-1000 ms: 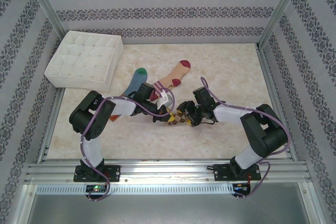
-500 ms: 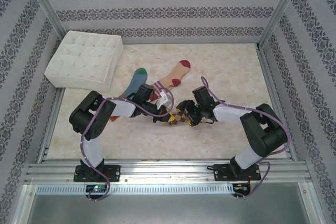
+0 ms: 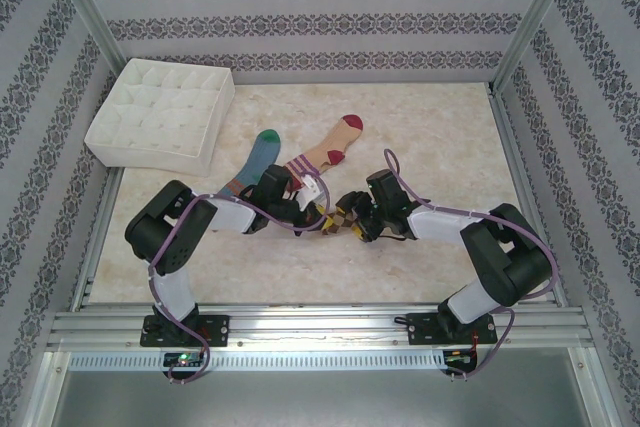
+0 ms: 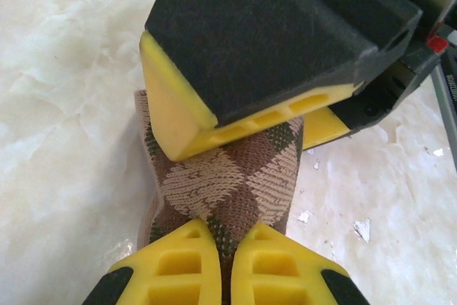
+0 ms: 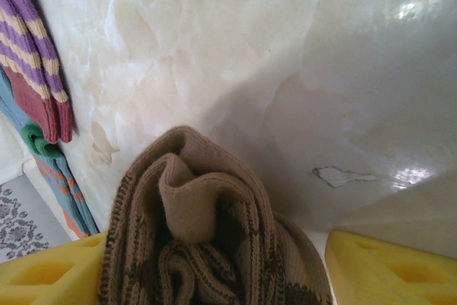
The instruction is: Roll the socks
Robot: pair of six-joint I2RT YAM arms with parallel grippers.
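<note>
Here, near the middle of the pale marbled surface [image 3: 440,137], the two arms meet over the brown-tan argyle sock [image 3: 340,215], which is bunched into a short, thick roll between them. The left tool [image 3: 322,212] is closed tight on one end of it. From the left wrist, the left tool [image 4: 225,255] has its yellow fingertips pressed together with a fold of the argyle sock [image 4: 228,176] pinched between them. The right tool [image 3: 355,219] stands with its jaws wide apart around the other end of the roll. From the right wrist, its yellow fingers [image 5: 50,273] flank the argyle sock [image 5: 207,233]; the knit leans against one finger, and I cannot tell whether it touches the other, so the right tool [image 5: 214,269] straddles the roll rather than clamps it. In the left wrist view, one black-and-yellow finger of the right tool [image 4: 250,55] lies across the top of the sock. The blue sock [image 3: 262,152] with its green toe and the tan sock [image 3: 335,142] with its maroon toe lie flat just beyond the arms, side by side. The white quilted box [image 3: 160,112] sits at the far left corner.
</note>
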